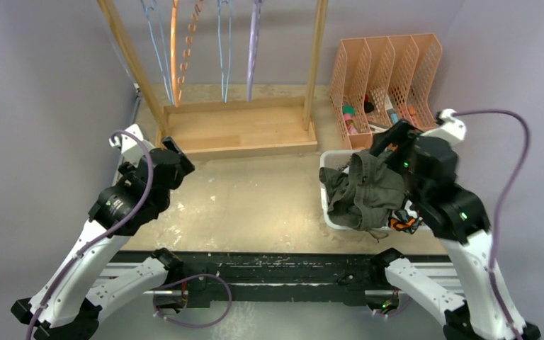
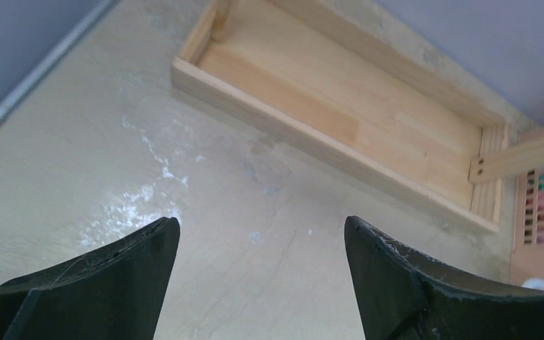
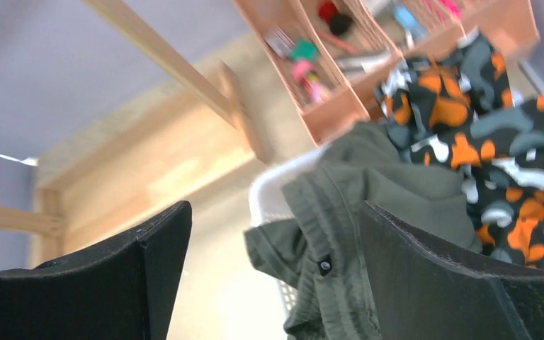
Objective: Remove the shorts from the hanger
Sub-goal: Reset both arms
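Olive-green shorts (image 1: 365, 190) lie bunched over the rim of a white basket (image 1: 328, 212), partly hanging over its left edge. Orange-black-white camo shorts (image 3: 496, 149) lie under and behind them in the basket. My right gripper (image 1: 387, 143) hovers over the basket, open. In the right wrist view its jaws (image 3: 273, 212) stand wide apart, and the olive waistband (image 3: 340, 234) lies loose beside the right finger. My left gripper (image 1: 173, 152) is open over bare table in front of the rack's left end, with nothing between its fingers (image 2: 262, 223). Several hangers (image 1: 177, 49) hang bare on the rack.
The wooden rack's base tray (image 1: 241, 131) sits at the back middle, with slanted posts at both ends. A peach slotted organizer (image 1: 386, 71) holding small items stands behind the basket. Grey walls close in on both sides. A black rail runs along the near edge.
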You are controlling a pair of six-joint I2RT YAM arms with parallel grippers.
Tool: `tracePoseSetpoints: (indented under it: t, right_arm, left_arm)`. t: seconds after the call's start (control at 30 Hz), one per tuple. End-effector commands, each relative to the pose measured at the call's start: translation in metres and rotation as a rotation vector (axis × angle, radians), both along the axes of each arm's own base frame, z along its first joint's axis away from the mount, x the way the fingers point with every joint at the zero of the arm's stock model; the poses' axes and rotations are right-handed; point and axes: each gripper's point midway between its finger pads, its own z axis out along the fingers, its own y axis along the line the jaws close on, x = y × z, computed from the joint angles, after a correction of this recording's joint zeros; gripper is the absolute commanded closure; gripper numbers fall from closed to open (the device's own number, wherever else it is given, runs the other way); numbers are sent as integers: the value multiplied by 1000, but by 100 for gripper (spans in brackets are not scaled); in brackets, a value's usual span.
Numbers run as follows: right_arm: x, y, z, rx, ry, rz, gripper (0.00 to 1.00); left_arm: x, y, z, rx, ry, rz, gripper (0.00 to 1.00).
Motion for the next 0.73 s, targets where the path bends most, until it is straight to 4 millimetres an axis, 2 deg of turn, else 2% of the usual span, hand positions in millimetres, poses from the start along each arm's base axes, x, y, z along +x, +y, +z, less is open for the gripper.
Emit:
tracePoseSetpoints:
  t: [0.0, 0.2, 0.3, 0.4, 0.53, 0.7]
  right_arm:
    - [-15, 9, 64, -69, -208, 184, 13]
    - [-34, 17, 126, -110, -439, 304, 10]
    - [-38, 15, 145, -161, -478, 319, 4]
    - [-38, 8, 153, -215, -466, 302, 1]
    - [-34, 1, 162, -292, -459, 280, 1]
    - [-26, 3, 163, -296, -456, 277, 0]
  left_arm:
    - [-1, 39, 55, 81, -126, 177, 14]
    - [-12, 77, 116, 223, -181, 341, 13]
    - [-19, 92, 139, 285, -208, 407, 13]
    - [-21, 98, 153, 318, -225, 425, 13]
    - [-22, 98, 166, 309, -250, 416, 13]
    - [-20, 95, 166, 295, -251, 397, 12]
